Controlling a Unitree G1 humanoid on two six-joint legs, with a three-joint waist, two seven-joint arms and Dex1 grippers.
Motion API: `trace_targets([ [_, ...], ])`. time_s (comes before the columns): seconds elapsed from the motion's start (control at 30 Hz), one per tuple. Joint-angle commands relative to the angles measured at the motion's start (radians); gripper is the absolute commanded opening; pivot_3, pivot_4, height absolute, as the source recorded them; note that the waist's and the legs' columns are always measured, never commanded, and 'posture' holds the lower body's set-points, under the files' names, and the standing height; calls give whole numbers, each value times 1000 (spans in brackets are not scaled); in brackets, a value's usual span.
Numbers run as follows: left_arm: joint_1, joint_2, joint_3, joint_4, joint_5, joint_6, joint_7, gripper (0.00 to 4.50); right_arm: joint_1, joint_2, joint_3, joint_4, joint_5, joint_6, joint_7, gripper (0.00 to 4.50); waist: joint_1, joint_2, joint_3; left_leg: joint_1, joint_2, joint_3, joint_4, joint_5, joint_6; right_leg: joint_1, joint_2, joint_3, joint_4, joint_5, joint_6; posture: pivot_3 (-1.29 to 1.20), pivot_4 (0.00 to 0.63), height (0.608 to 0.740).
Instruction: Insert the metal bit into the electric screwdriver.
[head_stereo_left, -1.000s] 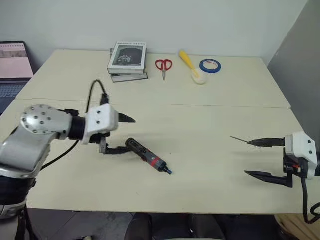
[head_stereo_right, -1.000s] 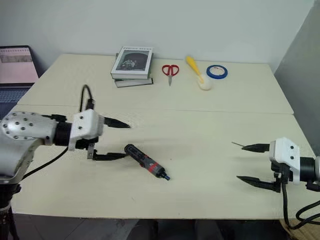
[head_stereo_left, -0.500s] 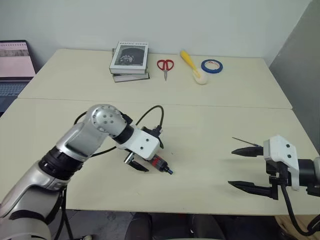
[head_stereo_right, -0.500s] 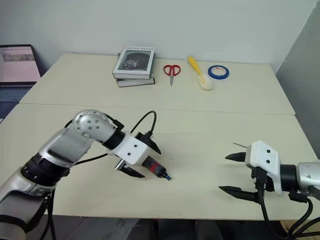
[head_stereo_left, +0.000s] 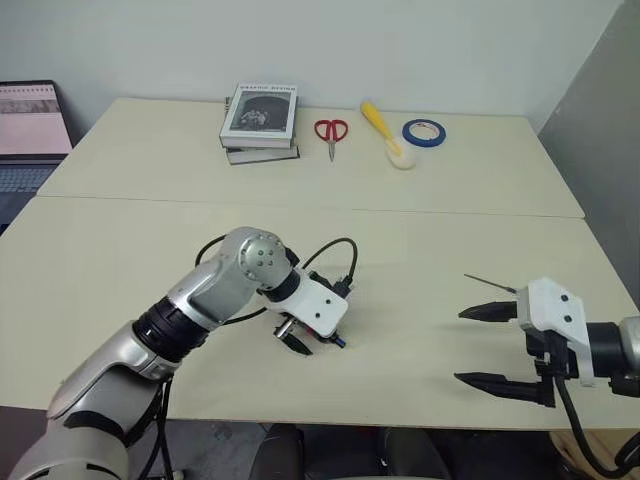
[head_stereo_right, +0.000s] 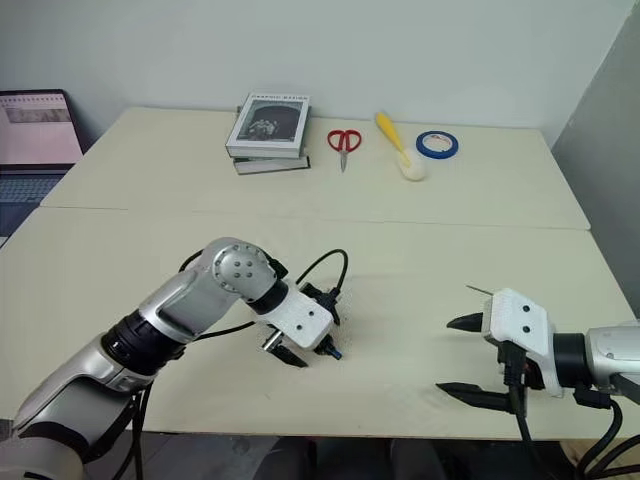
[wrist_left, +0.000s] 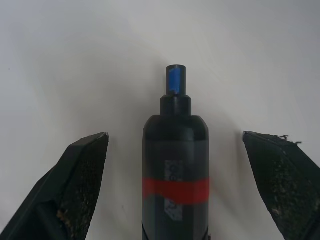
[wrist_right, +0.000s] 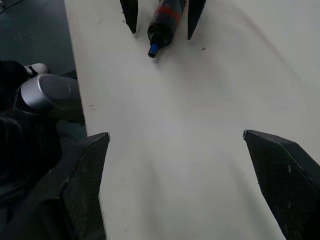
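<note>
Black electric screwdriver (wrist_left: 175, 180) between the spread, untouching left fingers (wrist_left: 82, 175); right fingers (wrist_right: 87, 172) spread, empty.

- One electric screwdriver (head_stereo_left: 322, 334) lies near the table's (head_stereo_left: 420, 240) front edge.
- One metal bit (head_stereo_left: 490, 284) sits toward the right edge.
- Two books (head_stereo_left: 258, 122), stacked, rest by the far edge.
- One pair of red-handled scissors (head_stereo_left: 329, 133) lies beside the books.
- One yellow-handled brush (head_stereo_left: 384, 133) lies along the far edge.
- One roll of blue tape (head_stereo_left: 424, 132) sits just beside the brush.
- One laptop (head_stereo_left: 30, 125) stands past the left edge.
</note>
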Motion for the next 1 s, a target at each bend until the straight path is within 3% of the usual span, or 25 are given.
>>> trace_targets([
  [0.03,-25,-26,-11,11,28,-1,10,4473,-42,-5,-6,-7,25,-27,21,4500,0,0,0,0,0,0,0,0,0,0,0,0,0,0,0,0,150,740],
  [0.23,-40,-55,-12,62,50,-27,20,4473,-48,38,-53,-11,64,-83,59,4500,2,0,0,0,0,-1,0,0,0,0,0,0,0,0,0,0,150,740],
  [0.47,-54,-60,-3,115,52,-66,22,4473,13,129,-198,2,122,-149,103,4500,3,0,0,0,0,-1,0,0,0,1,0,0,0,0,0,0,150,740],
  [0.9,-50,-62,-14,147,59,-103,13,4473,65,101,-235,-5,118,-158,128,4500,1,0,-1,1,0,-1,0,1,2,1,0,0,1,1,1,0,150,740],
  [1.0,-47,-60,-16,145,59,-104,7,4037,62,97,-235,-5,116,-158,129,4500,2,0,-1,1,0,-1,0,1,2,2,0,0,1,1,1,0,150,740],
])
